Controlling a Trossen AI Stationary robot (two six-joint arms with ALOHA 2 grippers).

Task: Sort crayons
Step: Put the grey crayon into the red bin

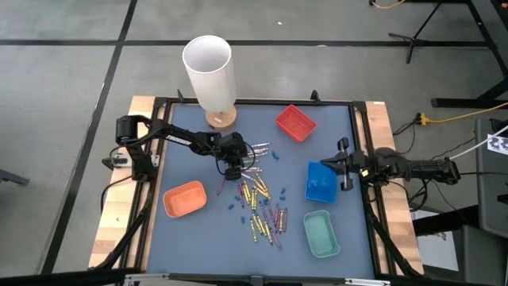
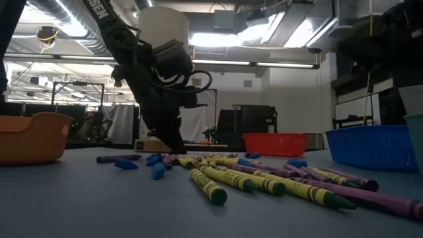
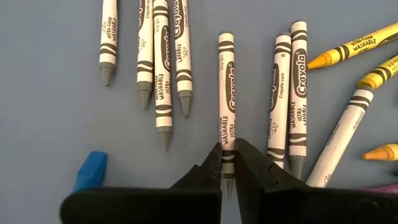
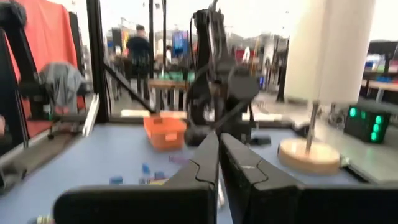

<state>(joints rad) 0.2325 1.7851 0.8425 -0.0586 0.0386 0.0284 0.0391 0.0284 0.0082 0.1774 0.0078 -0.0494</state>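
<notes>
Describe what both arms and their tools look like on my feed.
Both arms are dark, jointed and slim, with black cables looping along them. The left tool has two black, wedge-shaped fingers; the right tool looks the same. White lettering marks the left arm in the low view.

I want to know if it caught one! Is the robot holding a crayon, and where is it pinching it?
Yes. The left gripper is shut on a grey crayon, pinching it near its pointed tip. The right gripper holds nothing.
</notes>
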